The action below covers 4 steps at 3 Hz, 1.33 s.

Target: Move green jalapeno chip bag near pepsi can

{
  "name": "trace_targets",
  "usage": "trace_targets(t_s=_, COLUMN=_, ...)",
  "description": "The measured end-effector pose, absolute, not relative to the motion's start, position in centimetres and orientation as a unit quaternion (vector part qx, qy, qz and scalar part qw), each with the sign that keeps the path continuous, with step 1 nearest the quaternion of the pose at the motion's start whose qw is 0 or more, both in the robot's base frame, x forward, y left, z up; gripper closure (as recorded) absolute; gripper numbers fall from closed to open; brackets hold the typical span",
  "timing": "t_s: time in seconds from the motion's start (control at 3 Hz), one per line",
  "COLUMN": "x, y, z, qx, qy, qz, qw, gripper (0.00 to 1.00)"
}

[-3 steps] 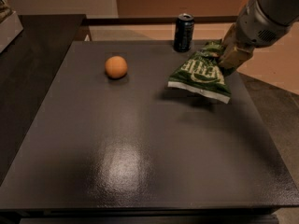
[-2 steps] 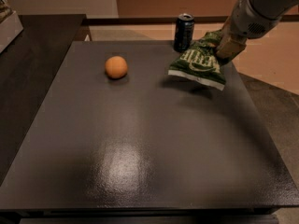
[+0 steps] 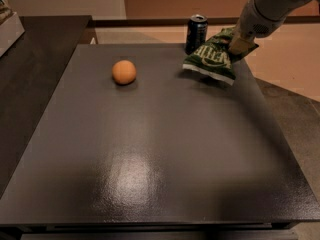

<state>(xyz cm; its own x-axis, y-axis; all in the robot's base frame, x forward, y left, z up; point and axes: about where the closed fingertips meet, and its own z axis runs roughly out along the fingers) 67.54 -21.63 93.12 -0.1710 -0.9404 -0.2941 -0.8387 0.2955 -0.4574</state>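
Note:
The green jalapeno chip bag [image 3: 214,58] hangs tilted just above the far right part of the dark table [image 3: 160,149], its lower edge close to the surface. My gripper [image 3: 239,43] comes in from the upper right and is opening at the bag's far right end. The pepsi can [image 3: 196,34] stands upright at the table's far edge, just left of and behind the bag, almost touching it.
A round orange fruit [image 3: 123,72] lies on the table to the left of the can. A darker counter [image 3: 35,59] runs along the left side, with a pale box [image 3: 9,24] at its far corner. Tan floor lies beyond the table's right edge.
My gripper has carried the bag away toward the far edge, closer to the pepsi can. The can and the orange have not moved.

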Motion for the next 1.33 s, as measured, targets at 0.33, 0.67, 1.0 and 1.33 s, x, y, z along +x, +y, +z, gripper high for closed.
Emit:
trace_targets(t_s=0.33, x=69.4, y=-22.3, z=92.0, qx=-0.573, qy=0.769, qz=-0.105, qw=0.265, gripper=0.59)
trace_targets(t_s=0.67, x=70.6, y=-22.7, z=91.0, qx=-0.563, qy=0.776, qz=-0.109, qw=0.261, gripper=0.36)
trace_targets(t_s=1.0, x=70.6, y=-22.5, z=90.8, qx=-0.564, qy=0.776, qz=-0.107, qw=0.26, gripper=0.12)
trace_targets(t_s=1.33, x=70.7, y=-22.4, z=90.6, qx=-0.565, qy=0.776, qz=-0.106, qw=0.258, gripper=0.0)
